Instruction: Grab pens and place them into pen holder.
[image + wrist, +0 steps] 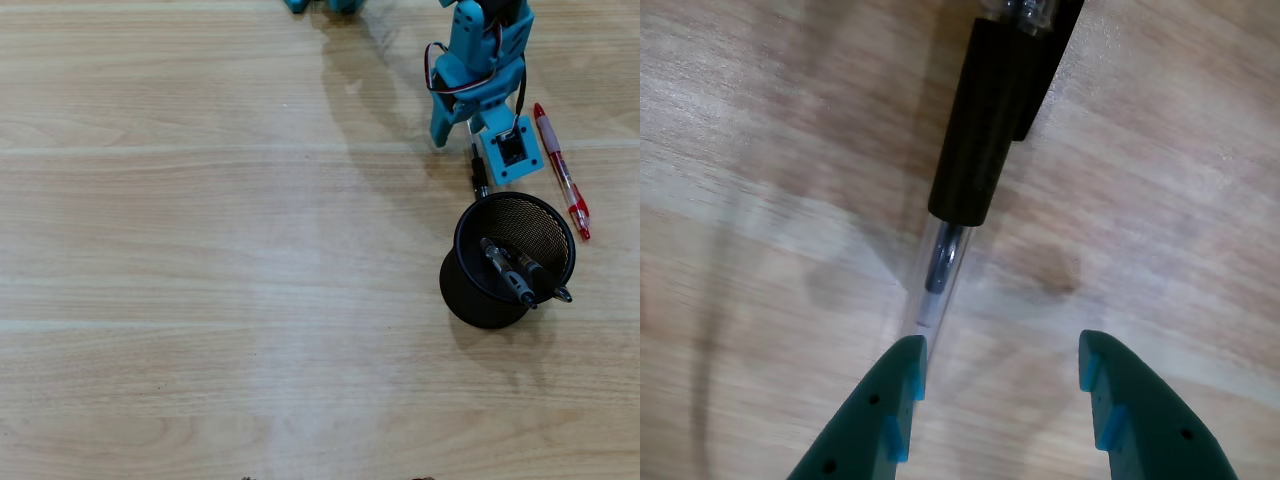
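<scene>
Pale wood-grain worktop (pixel 200 300) fills both views, broad and bare across the left and lower parts of the overhead view. At the top right the blue arm (pixel 480 60) is cut off by the frame edge and covers most of a clear-barrelled pen (pixel 479 178), of which only a dark stub shows just above the pen holder's rim. In the wrist view that pen (pixel 975 130) lies flat on the wood, its black rubber section running out of the top edge, its clear barrel passing right by the left finger; whether they touch is hard to make out. The tool (pixel 1000 365) is partly open, its blue fingers (pixel 1110 400) a little apart and gripping nothing. The round black mesh pen holder (pixel 470 290) stands just below the arm, with two dark pens (pixel 520 272) leaning inside, tips poking past the rim. A red and clear pen (pixel 562 172) lies on the wood just right of the arm, near the holder.
</scene>
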Robot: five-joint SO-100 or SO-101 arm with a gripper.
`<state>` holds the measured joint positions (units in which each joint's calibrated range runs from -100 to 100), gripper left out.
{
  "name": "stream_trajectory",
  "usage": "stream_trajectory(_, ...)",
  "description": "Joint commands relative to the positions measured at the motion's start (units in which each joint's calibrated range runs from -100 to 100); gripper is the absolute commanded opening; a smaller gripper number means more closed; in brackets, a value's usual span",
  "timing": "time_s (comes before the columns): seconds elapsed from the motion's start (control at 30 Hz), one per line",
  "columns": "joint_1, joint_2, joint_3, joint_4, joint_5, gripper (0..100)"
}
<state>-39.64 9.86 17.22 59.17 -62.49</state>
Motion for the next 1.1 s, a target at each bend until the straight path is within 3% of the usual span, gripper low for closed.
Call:
stream_trajectory(0.0,-0.77,-2.34,-0.06,-0.94,-0.50,18)
stream_trajectory(0.43,-3.51,1.72,-2.15,-1.63,-1.75,18)
stream_trajectory(0.67,-4.48,5.10,2.20,-12.55,-2.22,17)
stream_trajectory(0.8,-4.80,4.93,5.91,-18.48,-2.22,1)
stream_trajectory(1.07,-4.31,4.93,6.09,-18.73,-2.17,2)
